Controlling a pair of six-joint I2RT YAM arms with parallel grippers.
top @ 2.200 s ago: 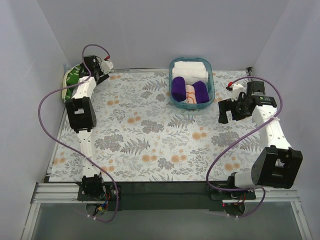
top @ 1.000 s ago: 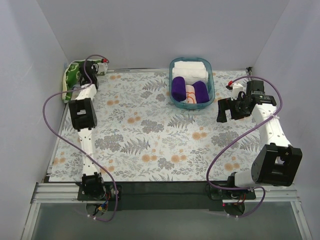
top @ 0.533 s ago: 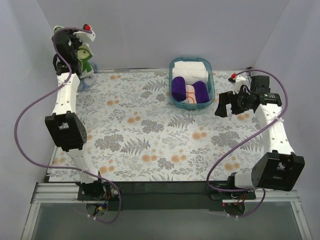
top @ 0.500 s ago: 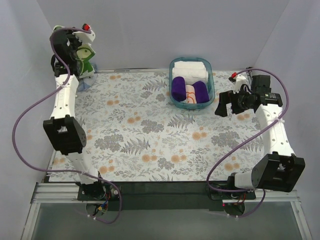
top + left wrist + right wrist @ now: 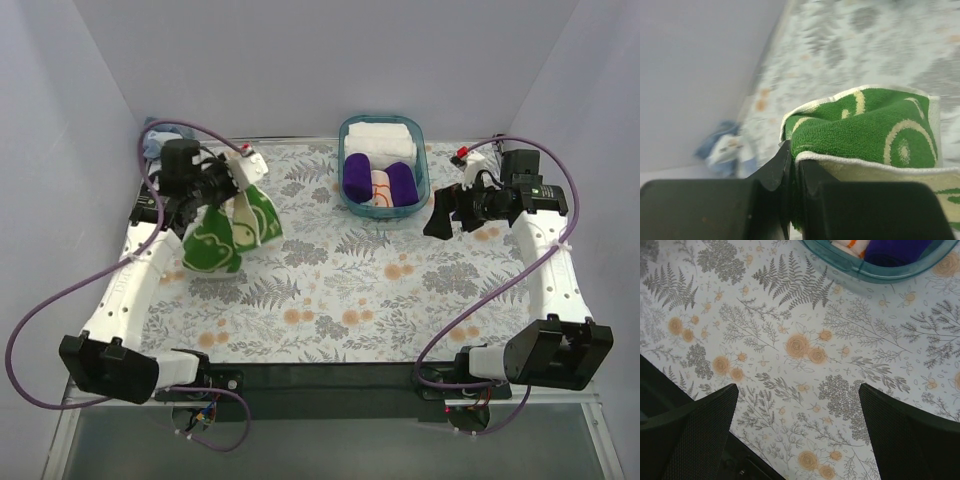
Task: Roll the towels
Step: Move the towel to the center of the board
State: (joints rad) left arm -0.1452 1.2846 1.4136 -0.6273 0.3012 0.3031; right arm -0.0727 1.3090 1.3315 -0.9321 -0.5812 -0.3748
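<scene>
My left gripper is shut on an edge of the green towel with pale yellow swirls. The towel hangs bunched from it over the left part of the table. In the left wrist view the jaws of the left gripper pinch the hem of that towel. The light blue towel lies crumpled in the back left corner and shows blurred as a blue towel behind the fingers. My right gripper hovers open and holds nothing, right of the basket; the right gripper has only tablecloth between its fingers.
A teal basket stands at the back centre, holding deep purple rolls and white folded towels. The basket's rim shows at the top of the right wrist view. White walls close in the left, back and right sides.
My left arm has swung up from low in the back left corner to over the table's left part, carrying the green towel. The right gripper has barely shifted and stays open.
</scene>
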